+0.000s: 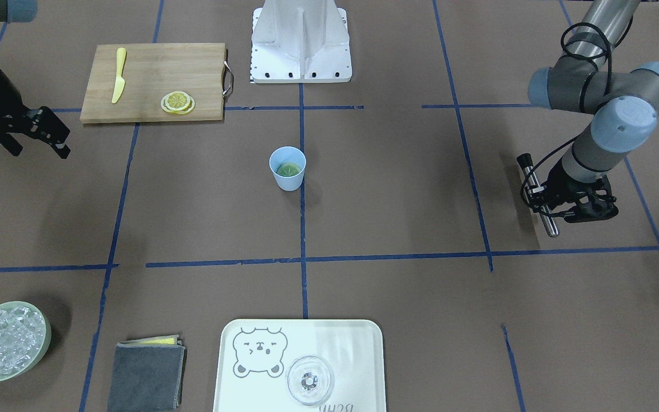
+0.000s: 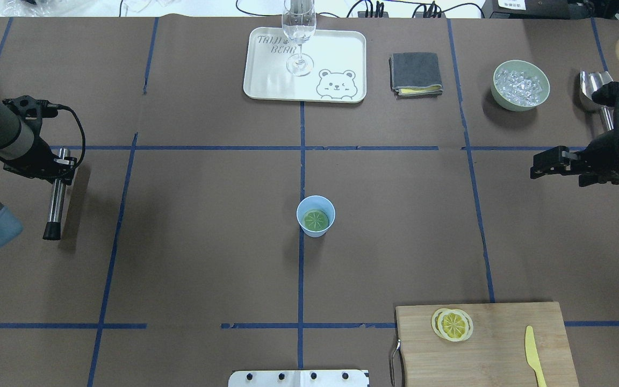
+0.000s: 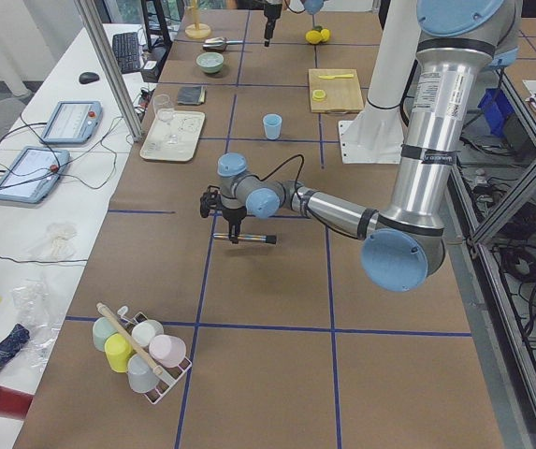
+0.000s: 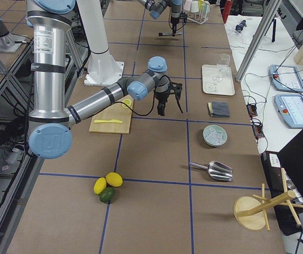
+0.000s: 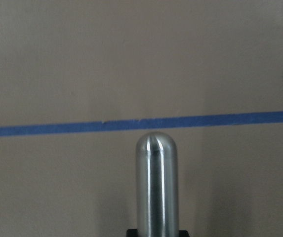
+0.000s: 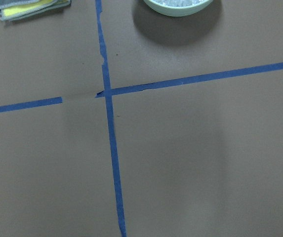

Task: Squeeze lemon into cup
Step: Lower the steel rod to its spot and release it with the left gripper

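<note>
The light-blue cup stands upright at the table's middle, and it also shows in the front view. A round segmented slice lies flat inside it and looks greenish. Two overlapping yellow lemon slices lie on the wooden cutting board. My left gripper is far left of the cup, shut on a steel muddler held level just above the table; its rounded end shows in the lower middle of the left wrist view. My right gripper is open and empty, far right of the cup.
A yellow knife lies on the board. A white tray holds a clear glass at the far side. A grey cloth, a green bowl of ice and a metal scoop lie far right.
</note>
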Available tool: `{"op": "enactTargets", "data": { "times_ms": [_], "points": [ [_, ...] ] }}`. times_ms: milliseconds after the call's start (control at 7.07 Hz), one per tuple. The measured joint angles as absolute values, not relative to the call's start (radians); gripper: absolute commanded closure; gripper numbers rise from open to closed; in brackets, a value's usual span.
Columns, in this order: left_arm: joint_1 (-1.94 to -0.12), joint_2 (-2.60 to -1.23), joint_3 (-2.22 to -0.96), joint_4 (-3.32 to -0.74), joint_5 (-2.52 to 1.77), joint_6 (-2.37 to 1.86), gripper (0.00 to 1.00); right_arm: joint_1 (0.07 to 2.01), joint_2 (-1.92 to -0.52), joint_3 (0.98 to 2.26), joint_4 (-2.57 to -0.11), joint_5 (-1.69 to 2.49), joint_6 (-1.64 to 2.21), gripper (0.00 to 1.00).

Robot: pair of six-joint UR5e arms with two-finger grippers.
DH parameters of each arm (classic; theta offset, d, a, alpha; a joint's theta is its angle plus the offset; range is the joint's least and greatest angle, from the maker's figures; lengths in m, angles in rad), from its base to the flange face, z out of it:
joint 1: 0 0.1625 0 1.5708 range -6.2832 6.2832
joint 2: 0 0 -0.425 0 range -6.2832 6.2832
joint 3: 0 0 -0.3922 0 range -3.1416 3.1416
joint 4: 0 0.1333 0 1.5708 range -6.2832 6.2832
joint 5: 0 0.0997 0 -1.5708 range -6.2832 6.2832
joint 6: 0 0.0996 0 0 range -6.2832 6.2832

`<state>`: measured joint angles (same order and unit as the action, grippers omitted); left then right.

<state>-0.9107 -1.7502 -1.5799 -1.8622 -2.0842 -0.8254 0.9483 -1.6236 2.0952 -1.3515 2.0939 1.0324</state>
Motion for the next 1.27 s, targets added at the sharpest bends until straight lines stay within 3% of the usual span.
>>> {"op": "enactTargets", "data": {
  "times_ms": [1274],
  "points": [
    [-0.903, -1.786, -1.56, -1.823, -2.095, -0.741, 1.0, 0.948, -1.624, 2.099, -1.351, 2.094, 1.038, 0.0]
  ]
}}
